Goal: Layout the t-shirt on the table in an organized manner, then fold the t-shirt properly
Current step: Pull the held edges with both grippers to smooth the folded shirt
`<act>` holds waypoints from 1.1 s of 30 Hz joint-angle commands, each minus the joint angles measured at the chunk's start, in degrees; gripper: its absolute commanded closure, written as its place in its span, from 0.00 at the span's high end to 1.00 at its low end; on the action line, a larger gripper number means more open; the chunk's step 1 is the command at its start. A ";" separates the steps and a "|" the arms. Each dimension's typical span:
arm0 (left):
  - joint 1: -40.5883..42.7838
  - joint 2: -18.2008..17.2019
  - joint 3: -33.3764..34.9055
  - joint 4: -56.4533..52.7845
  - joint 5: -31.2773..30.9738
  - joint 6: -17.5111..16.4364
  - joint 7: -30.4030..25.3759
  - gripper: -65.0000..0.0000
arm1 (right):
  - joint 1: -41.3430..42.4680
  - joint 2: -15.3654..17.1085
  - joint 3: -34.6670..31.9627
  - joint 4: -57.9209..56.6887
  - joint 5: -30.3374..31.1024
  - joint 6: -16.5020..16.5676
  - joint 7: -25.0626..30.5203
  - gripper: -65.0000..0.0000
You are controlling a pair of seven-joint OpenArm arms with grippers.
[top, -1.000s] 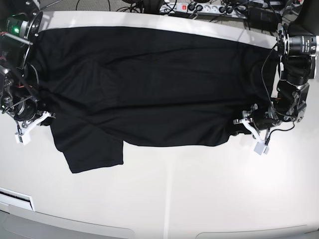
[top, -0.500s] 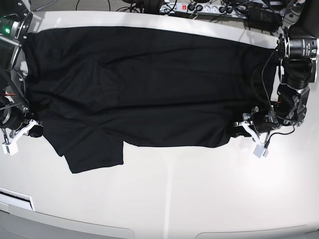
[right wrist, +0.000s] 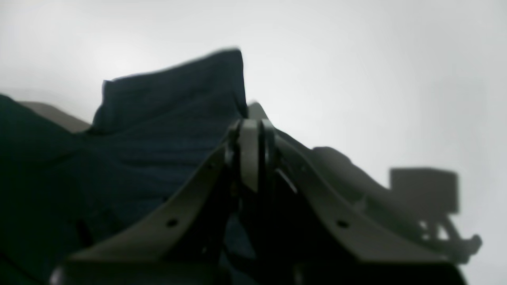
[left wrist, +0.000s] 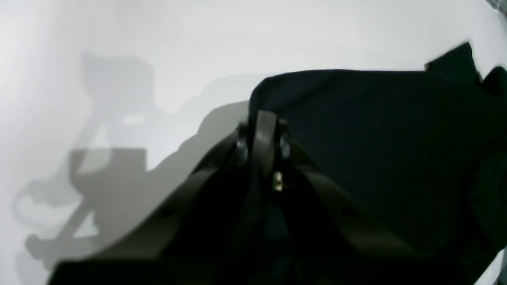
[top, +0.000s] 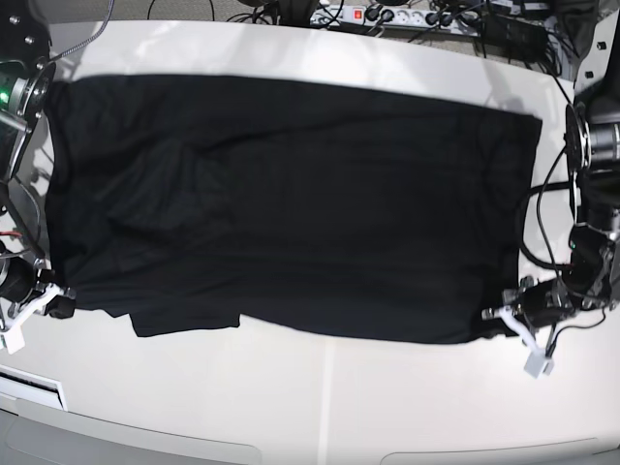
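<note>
Black fabric of the t-shirt [top: 291,203] is lying spread across the table [top: 329,397]; the left gripper [top: 511,327] and right gripper [top: 50,305] are pinching its near corners.

Legible text, labels, brands, numbers, signs: we find none. The t-shirt [top: 291,203] shows plain black fabric, the counter [top: 329,397] bare white, and the power strip [top: 397,16] beyond the counter's far edge carries nothing we can read.

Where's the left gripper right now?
In the base view the left gripper sits low on the right, shut on the near right corner of the t-shirt, just above the bare near strip of the table.
</note>
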 commanded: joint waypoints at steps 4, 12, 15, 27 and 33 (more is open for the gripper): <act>-4.00 0.07 -0.09 0.76 -0.81 -0.93 -1.01 0.00 | 2.71 1.62 0.17 1.20 1.01 0.07 0.74 0.00; -3.43 0.00 5.57 0.76 -2.97 -0.93 2.67 0.00 | 2.84 2.19 0.17 1.20 10.34 4.62 -11.17 0.00; -3.26 -0.11 8.22 0.76 -7.02 -0.93 11.21 0.00 | 2.47 2.73 0.17 2.21 13.35 4.62 -16.28 0.00; -3.26 -3.76 9.68 0.76 -20.98 -0.93 30.77 0.00 | -13.27 3.58 0.17 23.37 16.35 4.62 -20.17 0.00; -3.26 -7.13 9.68 0.79 -29.88 -0.93 36.35 0.00 | -18.14 5.84 0.17 28.94 16.41 4.57 -21.22 0.00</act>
